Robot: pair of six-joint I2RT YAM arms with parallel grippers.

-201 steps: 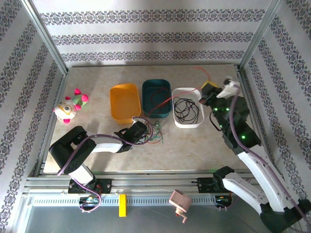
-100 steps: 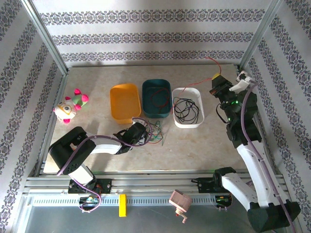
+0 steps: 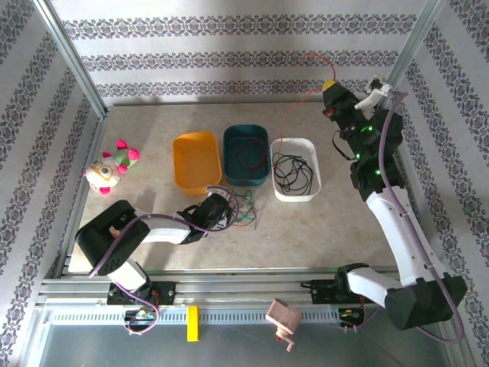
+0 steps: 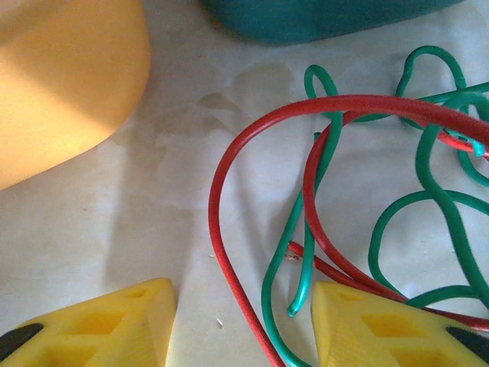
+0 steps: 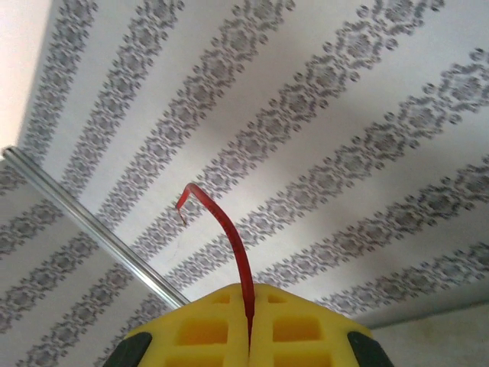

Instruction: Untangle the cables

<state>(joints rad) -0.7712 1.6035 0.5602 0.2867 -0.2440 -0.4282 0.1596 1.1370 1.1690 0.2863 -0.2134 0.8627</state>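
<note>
3 trays (image 3: 197, 160), 1 plush toy (image 3: 111, 167), 2 grippers (image 3: 330, 95), red/green/black cables (image 3: 243, 208) — count unclear.

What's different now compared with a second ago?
The right gripper, shut on the red cable, rose up and back, lifting the cable's held end while a loop still lies in the teal tray. The left gripper, the tangle and the black cable stayed put.

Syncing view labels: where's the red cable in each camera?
Top external: red cable curls above the right gripper, upper right.
Left wrist: red cable loops across centre.
Right wrist: red cable rises from shut jaws, centre.
Shared landmark: teal tray, top edge of left wrist.
</note>
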